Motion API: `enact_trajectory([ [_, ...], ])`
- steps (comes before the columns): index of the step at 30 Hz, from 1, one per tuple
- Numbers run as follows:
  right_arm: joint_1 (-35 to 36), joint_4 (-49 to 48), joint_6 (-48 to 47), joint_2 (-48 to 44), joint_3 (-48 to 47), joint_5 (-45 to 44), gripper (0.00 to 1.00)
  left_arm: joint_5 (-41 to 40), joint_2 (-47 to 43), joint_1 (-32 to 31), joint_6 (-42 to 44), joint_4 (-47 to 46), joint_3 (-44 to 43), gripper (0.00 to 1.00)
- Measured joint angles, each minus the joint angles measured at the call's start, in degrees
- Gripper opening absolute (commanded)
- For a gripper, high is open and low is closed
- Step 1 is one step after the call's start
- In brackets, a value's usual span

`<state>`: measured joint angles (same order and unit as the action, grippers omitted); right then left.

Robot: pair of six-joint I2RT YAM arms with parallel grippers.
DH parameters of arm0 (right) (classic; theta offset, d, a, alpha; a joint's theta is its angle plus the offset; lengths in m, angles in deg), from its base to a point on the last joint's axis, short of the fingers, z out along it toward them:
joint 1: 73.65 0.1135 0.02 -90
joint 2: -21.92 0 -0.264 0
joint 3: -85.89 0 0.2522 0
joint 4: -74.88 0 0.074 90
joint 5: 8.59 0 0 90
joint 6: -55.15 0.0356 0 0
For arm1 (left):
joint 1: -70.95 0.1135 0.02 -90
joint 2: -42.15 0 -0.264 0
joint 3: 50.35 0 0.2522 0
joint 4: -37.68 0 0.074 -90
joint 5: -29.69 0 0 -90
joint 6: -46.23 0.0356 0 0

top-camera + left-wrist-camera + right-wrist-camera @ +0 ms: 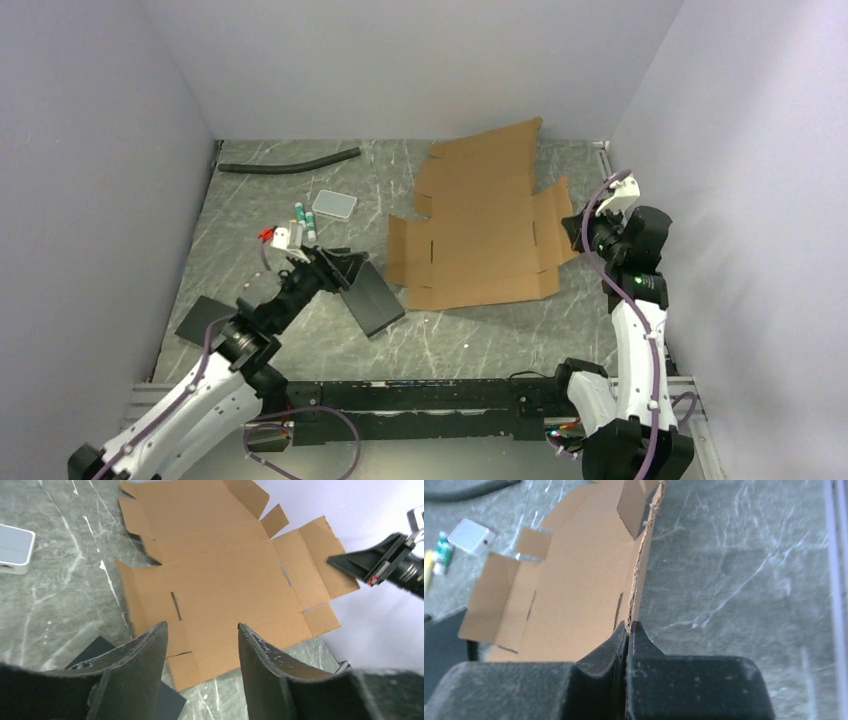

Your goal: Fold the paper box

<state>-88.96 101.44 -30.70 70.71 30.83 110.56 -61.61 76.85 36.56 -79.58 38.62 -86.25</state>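
**On the counter (470, 335): left fingers (147, 652) apart, right fingers (646, 647) clamped on the paper box (480, 230)**

Behind the left fingers, back beside that arm, a thin black panel (205, 320) lies flat. The left fingers themselves stand apart with nothing between them, their tips pointing about level out over the counter. Under and just behind those tips lies a black slab (378, 300), flat, with part of it showing past the left fingertip in the wrist view.

Out to the left of these fingers, well apart, sits a white case (333, 203). A few green-capped tubes (303, 222) lie just beside it, and a black hose (290, 162) lies farther off near the back wall.

Ahead of the left fingertips, and apart from them, the paper box is spread open as a brown die-cut sheet with its slots and creases showing. Its nearest corner lies just beside the black slab. Its far flap reaches the foot of the back wall; whether it leans there I cannot tell.

On the side of the sheet away from the left fingers, the right fingers are pressed together on the rim of the right-hand flap. The corrugated edge runs straight out from between their tips. That flap is tilted up off the counter, while the rest of the sheet stretches away to the left of these fingers.
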Motion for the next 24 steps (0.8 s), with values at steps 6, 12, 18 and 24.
enact_trajectory([
  [6,0.0,12.3,-17.6,1.9,-15.7,4.8,0.00,-0.1,-14.6,-0.1,3.2,12.8,-2.4,0.68],
  [12,0.0,26.7,-35.3,9.2,-39.8,9.8,0.00,0.0,-17.8,-0.2,5.2,16.2,-3.4,0.80],
  [18,0.7,42.3,-55.2,15.6,-60.6,13.4,0.00,2.7,-12.7,-0.2,11.9,17.3,-8.0,0.97],
  [24,2.7,51.3,-72.4,15.0,-65.0,13.4,0.00,13.7,-2.4,-0.2,26.5,10.6,-18.3,0.99],
])
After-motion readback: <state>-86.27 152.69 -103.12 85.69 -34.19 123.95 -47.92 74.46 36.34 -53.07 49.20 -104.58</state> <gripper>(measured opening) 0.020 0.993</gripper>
